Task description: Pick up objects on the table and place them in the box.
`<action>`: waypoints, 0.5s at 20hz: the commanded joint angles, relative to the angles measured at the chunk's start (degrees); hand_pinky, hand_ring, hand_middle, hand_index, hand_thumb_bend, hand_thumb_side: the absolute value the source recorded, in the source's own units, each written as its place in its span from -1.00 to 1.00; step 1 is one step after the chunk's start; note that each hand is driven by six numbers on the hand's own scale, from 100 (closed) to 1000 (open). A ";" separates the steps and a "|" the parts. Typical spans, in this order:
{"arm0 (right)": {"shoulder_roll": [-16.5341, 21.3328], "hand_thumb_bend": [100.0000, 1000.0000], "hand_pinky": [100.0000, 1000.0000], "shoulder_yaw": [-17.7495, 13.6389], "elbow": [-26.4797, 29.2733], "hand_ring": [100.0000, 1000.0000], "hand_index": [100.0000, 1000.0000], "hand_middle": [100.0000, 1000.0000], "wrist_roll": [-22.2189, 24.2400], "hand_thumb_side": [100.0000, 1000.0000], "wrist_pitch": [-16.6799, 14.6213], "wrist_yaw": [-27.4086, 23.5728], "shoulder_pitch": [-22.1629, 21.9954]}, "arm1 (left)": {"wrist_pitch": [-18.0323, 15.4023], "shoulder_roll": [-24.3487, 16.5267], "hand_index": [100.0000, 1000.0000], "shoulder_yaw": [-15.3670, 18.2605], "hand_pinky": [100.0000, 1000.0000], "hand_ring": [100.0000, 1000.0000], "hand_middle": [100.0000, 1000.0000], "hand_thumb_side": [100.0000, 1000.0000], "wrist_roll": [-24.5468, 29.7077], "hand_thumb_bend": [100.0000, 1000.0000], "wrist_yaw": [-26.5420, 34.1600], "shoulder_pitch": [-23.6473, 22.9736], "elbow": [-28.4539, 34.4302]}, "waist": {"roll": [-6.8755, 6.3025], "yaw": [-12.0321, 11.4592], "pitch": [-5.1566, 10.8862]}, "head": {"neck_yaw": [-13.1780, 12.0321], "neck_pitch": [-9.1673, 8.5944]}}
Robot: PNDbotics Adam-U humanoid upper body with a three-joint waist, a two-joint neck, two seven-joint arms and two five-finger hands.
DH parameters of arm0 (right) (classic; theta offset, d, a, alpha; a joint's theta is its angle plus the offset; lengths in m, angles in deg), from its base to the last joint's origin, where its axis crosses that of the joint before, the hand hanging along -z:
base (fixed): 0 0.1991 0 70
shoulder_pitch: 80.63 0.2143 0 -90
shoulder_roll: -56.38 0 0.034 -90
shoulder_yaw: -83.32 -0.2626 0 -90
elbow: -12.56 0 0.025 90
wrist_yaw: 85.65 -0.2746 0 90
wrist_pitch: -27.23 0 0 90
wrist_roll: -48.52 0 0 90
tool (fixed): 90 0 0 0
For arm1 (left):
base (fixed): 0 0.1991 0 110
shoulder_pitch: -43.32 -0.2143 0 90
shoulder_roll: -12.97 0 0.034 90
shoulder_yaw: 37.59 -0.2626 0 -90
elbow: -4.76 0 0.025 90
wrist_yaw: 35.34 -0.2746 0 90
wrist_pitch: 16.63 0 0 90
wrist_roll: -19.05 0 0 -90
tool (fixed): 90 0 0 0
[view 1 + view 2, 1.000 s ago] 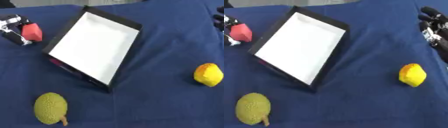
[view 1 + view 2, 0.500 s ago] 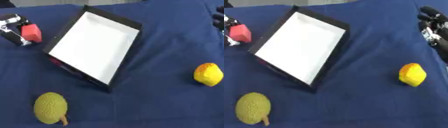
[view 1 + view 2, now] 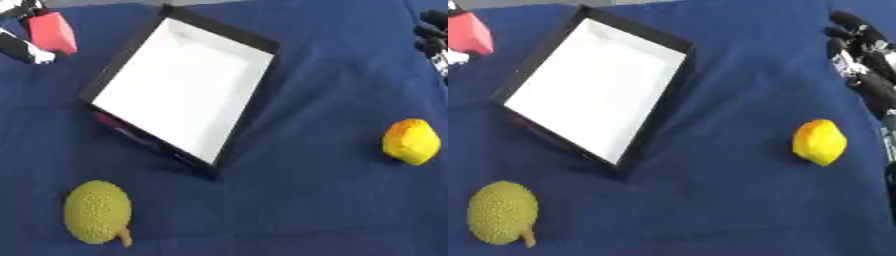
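A black box (image 3: 262,90) with a white inside lies tilted on the blue cloth, left of the middle. At the far left my left hand (image 3: 19,46) is shut on a red block (image 3: 52,31), off the box's left side and apart from it. A yellow lemon (image 3: 819,142) rests on the cloth at the right. A green bumpy fruit (image 3: 96,212) with a short stem lies near the front left. My right hand (image 3: 861,59) shows at the right edge beyond the lemon, open with its fingers relaxed and nothing in it.
The blue cloth (image 3: 306,210) covers the whole table. A grey strip shows past its far edge at the top left. The lemon and the green fruit each lie well apart from the box.
My left hand has lifted the red block a little. The whole picture has also shifted up slightly. Box, lemon and green fruit stay put.
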State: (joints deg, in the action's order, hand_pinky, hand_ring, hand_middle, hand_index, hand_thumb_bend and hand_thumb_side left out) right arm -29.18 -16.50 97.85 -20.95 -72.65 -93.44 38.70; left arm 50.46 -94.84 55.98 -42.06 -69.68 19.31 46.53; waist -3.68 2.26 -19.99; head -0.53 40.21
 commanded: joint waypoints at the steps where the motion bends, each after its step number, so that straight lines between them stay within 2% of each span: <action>1: 1.30 -1.00 1.00 -0.09 0.77 1.00 0.92 1.00 -0.07 -0.18 0.32 0.26 0.21 | 0.00 -1.83 -0.28 -0.90 0.13 -0.33 -0.35 -1.00 2.45 -0.56 5.93 1.84 6.34 | -0.73 -0.25 3.02 | 0.48 0.74; 5: 1.36 -1.00 1.00 -0.24 0.83 1.00 0.92 1.00 -0.29 -0.18 0.71 0.20 -0.20 | -0.37 -1.34 -0.28 -3.43 0.13 -0.32 -0.34 -1.00 4.82 -0.45 10.60 2.86 12.35 | -1.15 -0.50 3.94 | 0.54 1.30; 10: 1.21 -1.00 1.00 -0.40 1.06 1.00 0.92 1.00 -0.87 -0.18 1.40 -0.06 -0.33 | -2.08 1.89 -0.28 -6.94 0.13 -0.32 -0.34 -1.00 6.87 -0.36 15.97 5.02 20.13 | -1.42 -0.58 4.84 | 0.51 1.95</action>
State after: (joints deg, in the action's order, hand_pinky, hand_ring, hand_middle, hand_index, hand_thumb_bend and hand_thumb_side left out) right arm -29.18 -16.53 97.86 -21.67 -71.44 -93.45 37.88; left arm 48.81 -92.53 49.59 -35.78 -55.30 22.70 63.95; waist -4.48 1.73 -18.01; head -0.06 41.99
